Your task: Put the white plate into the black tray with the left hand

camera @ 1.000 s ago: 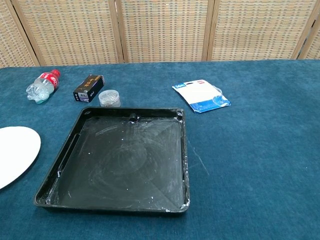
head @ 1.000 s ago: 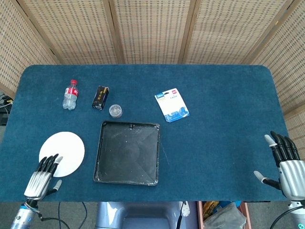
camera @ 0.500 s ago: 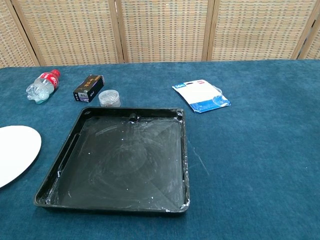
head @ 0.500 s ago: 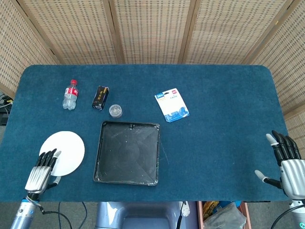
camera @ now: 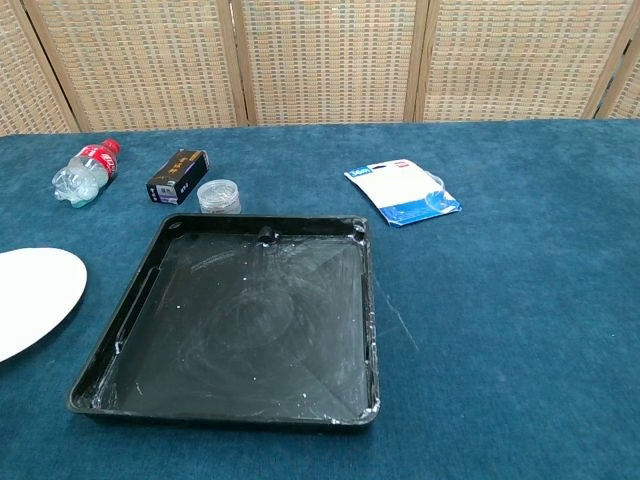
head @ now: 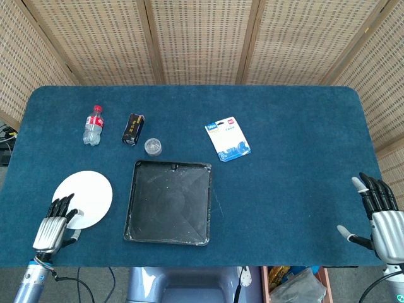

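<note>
2 hands show. Left hand (head: 53,224) reaches over the near-left rim of the plate (head: 85,192); whether it grasps is unclear. Plate lies flat, just left of the tray (head: 168,201). Right hand (head: 380,218) is released, far away.

Plates: one white plate (head: 84,197), round, lying flat
Trays: one black tray (head: 168,202), square
Bottles: one small plastic bottle (head: 93,125) with a red cap, lying on its side
Boxes: one small dark box (head: 132,129)
Jars: one small clear round jar (head: 153,147)
Packets: one blue and white packet (head: 228,139)
Hands: two, a left hand (head: 53,227) and a right hand (head: 379,217)
Tables: one table (head: 297,177) with a blue cloth
</note>
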### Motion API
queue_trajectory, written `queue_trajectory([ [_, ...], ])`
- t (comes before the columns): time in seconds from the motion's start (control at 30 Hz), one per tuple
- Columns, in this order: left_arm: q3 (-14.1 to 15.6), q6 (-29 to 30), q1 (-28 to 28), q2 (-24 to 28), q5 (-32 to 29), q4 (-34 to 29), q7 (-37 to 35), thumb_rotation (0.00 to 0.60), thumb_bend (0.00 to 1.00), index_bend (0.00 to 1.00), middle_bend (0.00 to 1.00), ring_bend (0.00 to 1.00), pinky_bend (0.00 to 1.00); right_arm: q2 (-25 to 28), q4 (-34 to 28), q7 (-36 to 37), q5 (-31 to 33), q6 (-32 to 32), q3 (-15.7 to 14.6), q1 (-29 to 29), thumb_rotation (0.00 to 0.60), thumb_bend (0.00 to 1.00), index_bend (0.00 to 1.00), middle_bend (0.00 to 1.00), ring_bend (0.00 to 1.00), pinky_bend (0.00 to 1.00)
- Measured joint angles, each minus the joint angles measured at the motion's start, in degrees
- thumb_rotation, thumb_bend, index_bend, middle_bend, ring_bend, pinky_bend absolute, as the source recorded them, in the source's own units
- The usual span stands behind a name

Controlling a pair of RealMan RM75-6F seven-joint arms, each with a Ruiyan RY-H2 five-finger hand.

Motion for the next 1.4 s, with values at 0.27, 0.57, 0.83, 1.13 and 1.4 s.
queue_trajectory([
  [0.27,-1.13,3.2,-0.15,-0.29,0.52,-0.06,-3.61,0.6,0.46,0.58,0.0,0.0,0.0,-0.02,-0.04,0.05,-0.03,-0.07,-0.06,0.03,0.6,0.0,0.0,0.0,0.0,0.0],
  [0.57,-4.33,5.88,-1.3,0.93,-0.09,-2.81,-7.57,0.6,0.48,0.66,0.0,0.0,0.0,-0.14,-0.1,-0.12,-0.25,-0.13,-0.2,0.06,0.6,0.0,0.0,0.0,0.0,0.0],
  [0.83,-7.73,11.48,-2.71,2.63,0.67,-7.29,-9.95,0.6,0.48,0.69,0.0,0.0,0.0,-0.35,-0.19,-0.57,-0.19,-0.3,-0.23,0.13,0.6,0.0,0.0,0.0,0.0,0.0],
  [1.13,-11.39,14.72,-6.29,7.76,4.15,-21.14,-6.97,0.6,0.48,0.69,0.0,0.0,0.0,-0.61,-0.16,-1.22,0.19,-0.67,-0.11,0.3,0.6,0.0,0.0,0.0,0.0,0.0],
  [1.4,-11.01,11.85,-12.46,7.24,10.72,-28.93,1.51,0.6,0.48,0.69,0.0,0.0,0.0,-1.06,-0.19,-2.22,0.6,-0.94,0.0,0.41,0.6,0.0,0.0,0.0,0.0,0.0],
])
